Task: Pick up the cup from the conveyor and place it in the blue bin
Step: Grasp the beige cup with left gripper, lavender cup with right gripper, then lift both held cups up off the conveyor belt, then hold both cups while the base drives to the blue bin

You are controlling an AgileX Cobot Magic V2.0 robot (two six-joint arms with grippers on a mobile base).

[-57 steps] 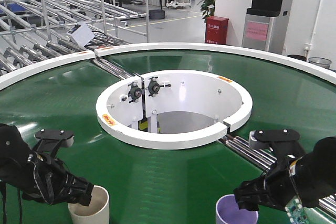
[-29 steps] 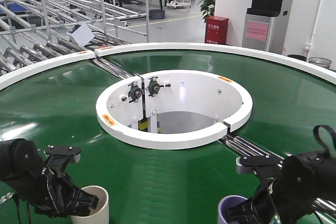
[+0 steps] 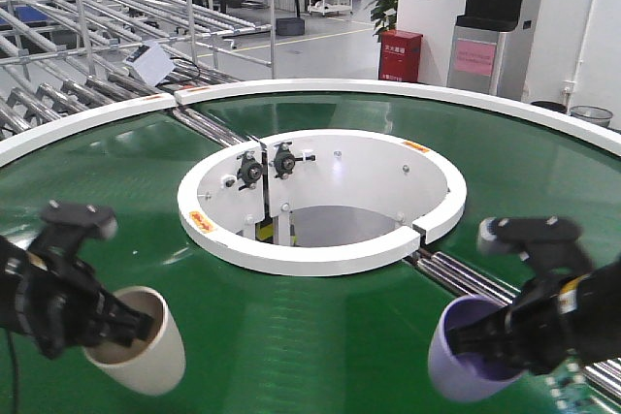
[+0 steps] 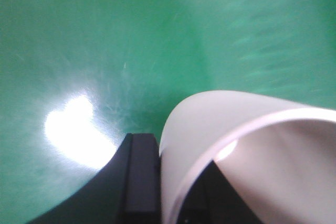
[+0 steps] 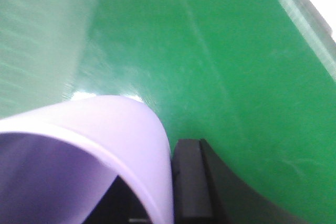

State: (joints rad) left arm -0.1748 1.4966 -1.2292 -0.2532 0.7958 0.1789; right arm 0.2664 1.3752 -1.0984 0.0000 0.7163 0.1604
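- Green conveyor [image 3: 310, 336] runs under both my arms. Its white collar [image 3: 320, 257] sits beyond them.
- My left gripper [image 3: 114, 325] is clamped on the cream cup [image 3: 141, 346] at the rim wall. One finger [image 4: 139, 177] is outside and the other is inside the mouth.
- The cream cup is tipped well over, mouth toward my arm and base pointing out to the right. It is over the conveyor, low on the left of the front view.
- My right gripper [image 3: 490, 344] is closed on the purple cup [image 3: 464, 364] the same way, with the outer finger [image 5: 189, 177] against the wall.
- The purple cup is also tipped, base pointing left. It is over the conveyor, near the steel rollers [image 3: 466, 278].
- Both cups look lifted, but I can't confirm a gap to the conveyor.
- Wrist views are blurred.
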